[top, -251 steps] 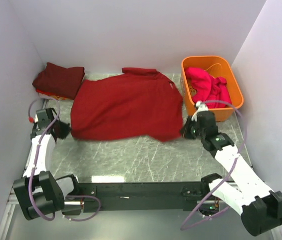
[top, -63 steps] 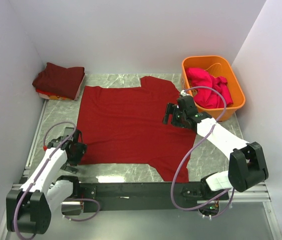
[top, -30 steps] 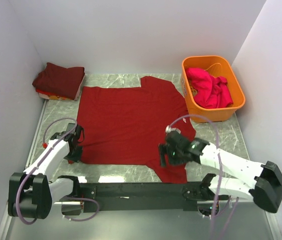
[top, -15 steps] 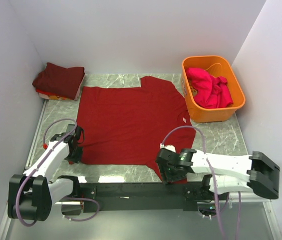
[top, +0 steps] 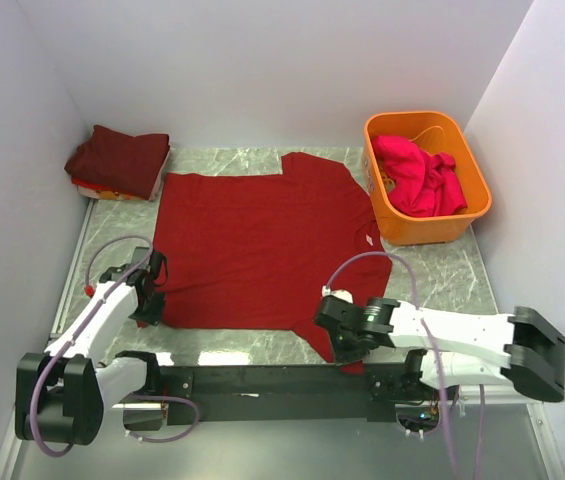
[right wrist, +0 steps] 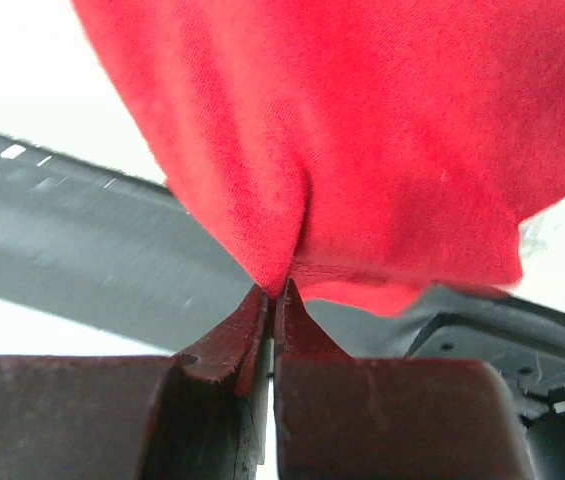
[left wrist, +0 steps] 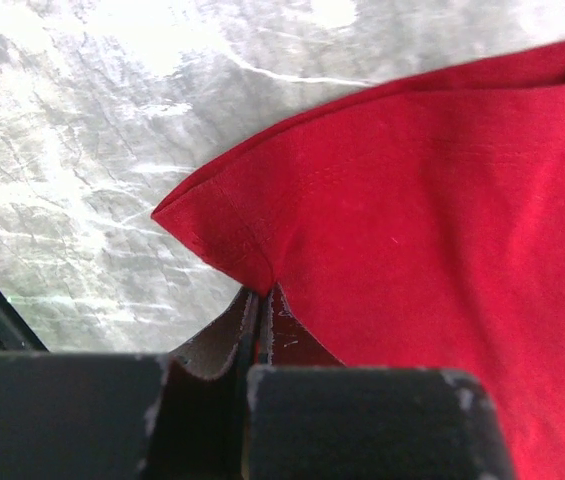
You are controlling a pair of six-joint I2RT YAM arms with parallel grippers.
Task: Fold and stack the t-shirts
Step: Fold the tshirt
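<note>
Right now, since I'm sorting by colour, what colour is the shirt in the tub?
That shirt is bright pink; the top view shows it best.

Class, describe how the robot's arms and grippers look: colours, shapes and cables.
The left arm and right arm have white tubular links between chunky black joint housings, each trailed by a looping purple cable. The left gripper and right gripper have dark, flat, tapering fingers mounted on scuffed black blocks.

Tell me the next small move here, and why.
Probably lift both near corners together and carry them toward the far edge: the left claw and right claw each pinch a near corner of the spread-out red shirt.
</note>
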